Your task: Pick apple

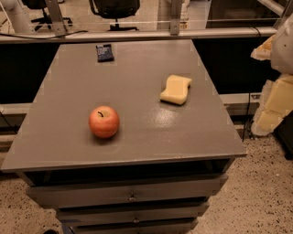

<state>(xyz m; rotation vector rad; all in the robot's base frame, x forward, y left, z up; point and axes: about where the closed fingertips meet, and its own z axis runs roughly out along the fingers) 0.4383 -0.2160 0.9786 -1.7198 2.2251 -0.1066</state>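
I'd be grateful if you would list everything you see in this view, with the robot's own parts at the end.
apple: one, red-orange, near-left part of the tabletop, stem up
sponge: one, pale yellow, right of centre, farther back than the apple
small packet: one, dark blue, near the far edge, left of centre
table: one, grey, fills the middle of the view
drawers: three showing, grey, under the table's front edge
office chairs: two, black, behind the far rail
floor: speckled beige, around the table
gripper: one, pale cream, at the right edge of view, off the table's side, apart from the apple
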